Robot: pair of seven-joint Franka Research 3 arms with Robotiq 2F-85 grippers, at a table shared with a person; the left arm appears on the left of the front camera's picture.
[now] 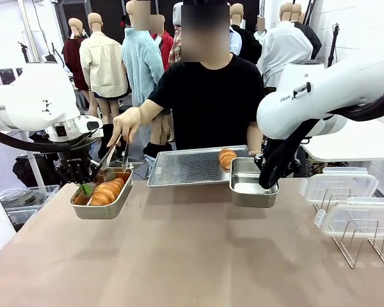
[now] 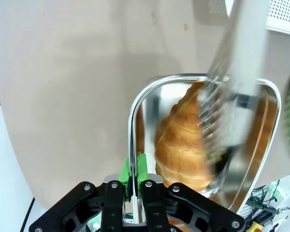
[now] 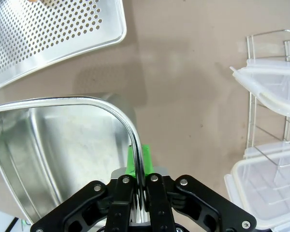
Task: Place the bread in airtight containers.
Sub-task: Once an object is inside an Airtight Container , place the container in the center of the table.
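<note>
Clamping the rim of the left tin with the left end effector, green pads pinched tight on the steel wall, just left of the perforated tray held up over the table's far edge. Holding a golden croissant inside that tin, possibly with a second beneath it, though hard to tell under the blurred tongs. Reaching down into the same tin with those tongs in a person's hand, above the tray's far left corner. Gripping the right tin, bare steel floor showing, just beside the tray's near right corner, with the right end effector closed on its rim. Showing another croissant on the tray's right end. Showing two clear lids, well right of the tray, over a wire rack.
</note>
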